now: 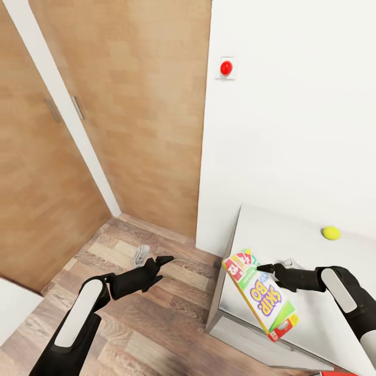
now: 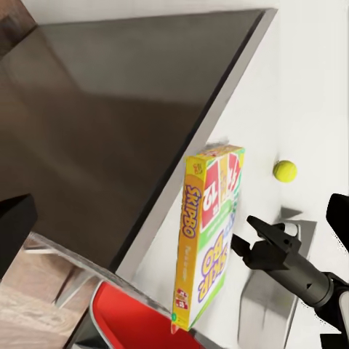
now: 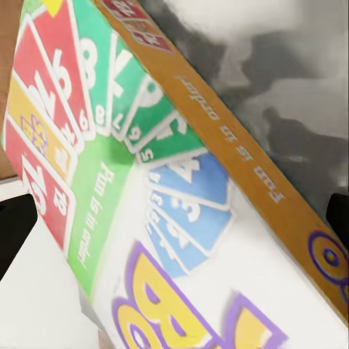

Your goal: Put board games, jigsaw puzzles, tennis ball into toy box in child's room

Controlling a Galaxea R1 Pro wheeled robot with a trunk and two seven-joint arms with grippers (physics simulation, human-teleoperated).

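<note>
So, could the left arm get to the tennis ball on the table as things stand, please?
Probably not easily: the left gripper hangs over the floor, off the table, and the tennis ball lies beyond the board game at the right gripper.

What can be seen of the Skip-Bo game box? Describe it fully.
The Skip-Bo box is a flat rectangular carton with a yellow-orange rim and a cover of fanned red, green and blue number cards above big yellow-purple letters. It hangs tilted over the pale table's edge, the right gripper at its upper face; whether it is clamped is unclear.

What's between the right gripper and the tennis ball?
Only bare table top, per the head view, between the right gripper on the Skip-Bo box and tennis ball.
</note>
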